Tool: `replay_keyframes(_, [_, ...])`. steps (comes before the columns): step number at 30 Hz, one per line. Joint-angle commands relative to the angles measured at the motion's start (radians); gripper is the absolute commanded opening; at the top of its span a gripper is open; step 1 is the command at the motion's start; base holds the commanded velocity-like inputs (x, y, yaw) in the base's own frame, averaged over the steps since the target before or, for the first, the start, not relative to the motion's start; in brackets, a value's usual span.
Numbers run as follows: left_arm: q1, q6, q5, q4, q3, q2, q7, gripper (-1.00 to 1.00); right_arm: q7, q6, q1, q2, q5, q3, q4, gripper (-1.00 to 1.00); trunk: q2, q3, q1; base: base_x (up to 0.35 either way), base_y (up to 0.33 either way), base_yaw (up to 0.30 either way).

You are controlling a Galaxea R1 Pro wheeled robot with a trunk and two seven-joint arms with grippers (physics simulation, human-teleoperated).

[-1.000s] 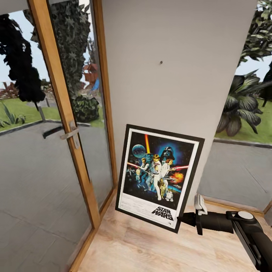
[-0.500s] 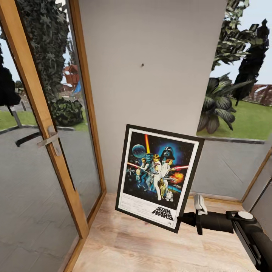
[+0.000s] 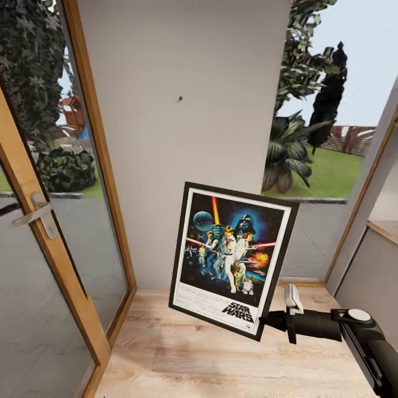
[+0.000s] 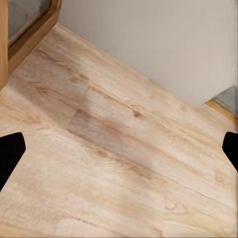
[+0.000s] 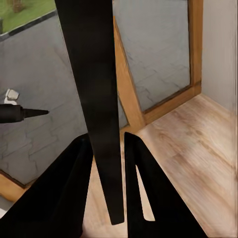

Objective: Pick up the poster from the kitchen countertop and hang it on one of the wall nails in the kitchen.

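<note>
Right gripper (image 3: 264,320) clamps tilted poster (image 3: 232,257) by its corner below wall nail (image 3: 181,99); wrist view shows the frame edge-on (image 5: 96,104); left gripper (image 4: 119,151) fingers spread over wood floor (image 4: 114,148).

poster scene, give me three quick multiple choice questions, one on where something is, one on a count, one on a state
1. Where is the wall nail relative to the poster in the head view?
A. above it and toward the robot's left
B. below it
C. behind the glass door

2. How many nails show on the grey wall?
A. three
B. one
C. five

3. What is the right gripper doing?
A. hanging open over the floor
B. resting on a counter
C. shut on the poster's edge

Answers: 1 A, the dark dot sits higher up the wall, left of the frame. 2 B, a single dot shows. 3 C, its fingers clamp the black frame edge.
</note>
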Motion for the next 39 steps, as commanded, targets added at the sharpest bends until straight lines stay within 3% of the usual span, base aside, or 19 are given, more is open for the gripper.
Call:
replay_keyframes(1, [-0.001,-0.004,0.009,0.001,-0.009,0.0,-0.003,1.0,0.004,0.012,-0.001,0.0,-0.003,0.0,0.0,-1.0,-0.002,-0.001,0.001,0.0,0.0,-0.269])
replay_keyframes(12, [-0.001,-0.004,0.009,0.001,-0.009,0.0,-0.003,1.0,0.004,0.012,-0.001,0.0,-0.004,0.0,0.0,-1.0,-0.002,0.008,0.001,0.054,0.0,-0.237])
replay_keyframes(39, [-0.001,-0.002,0.009,0.001,-0.01,0.0,-0.003,1.0,0.006,0.012,-0.001,0.0,-0.004,0.0,0.0,-1.0,-0.002,0.008,0.001,0.33,0.0,-0.008])
